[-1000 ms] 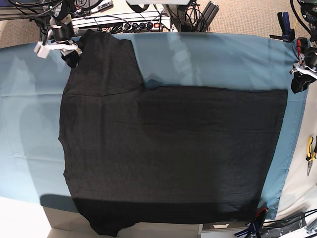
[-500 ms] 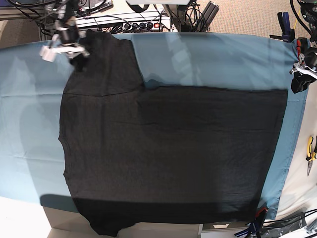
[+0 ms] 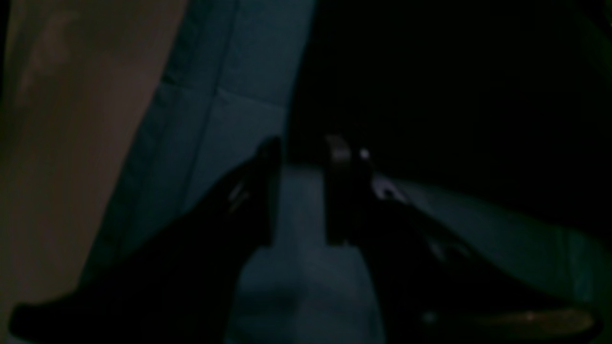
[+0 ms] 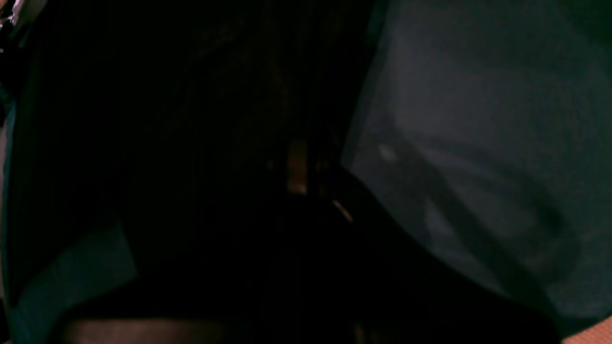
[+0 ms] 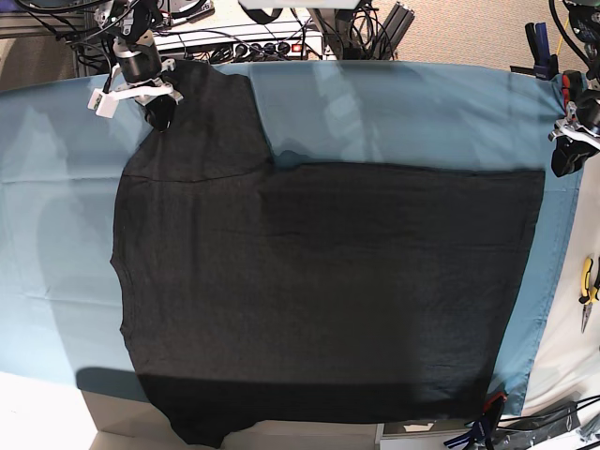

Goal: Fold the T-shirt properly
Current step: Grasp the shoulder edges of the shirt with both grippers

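Note:
The black T-shirt (image 5: 319, 281) lies flat, plain side up, on the teal table cloth (image 5: 403, 112), with one sleeve pointing to the back left. My right gripper (image 5: 157, 114) is at that sleeve's outer edge. In the right wrist view its fingers (image 4: 306, 167) sit over the dark shirt (image 4: 167, 119), and it is too dark to tell how the jaws stand. My left gripper (image 5: 565, 161) hovers at the cloth's right edge just behind the shirt's hem corner. In the left wrist view it (image 3: 301, 157) is open over bare cloth, with the shirt (image 3: 454, 86) just beyond it.
Cables and a power strip (image 5: 262, 42) lie behind the table. Clamps hold the cloth at the back right (image 5: 537, 47) and front right (image 5: 487, 412). Yellow-handled pliers (image 5: 588, 291) lie on the white surface at the right. The shirt's near sleeve (image 5: 197, 422) hangs over the front edge.
My right gripper has moved to the right along the back-left sleeve, from its outer corner onto its edge. The shirt's edge there has been drawn in to the right, and the left arm has not moved.

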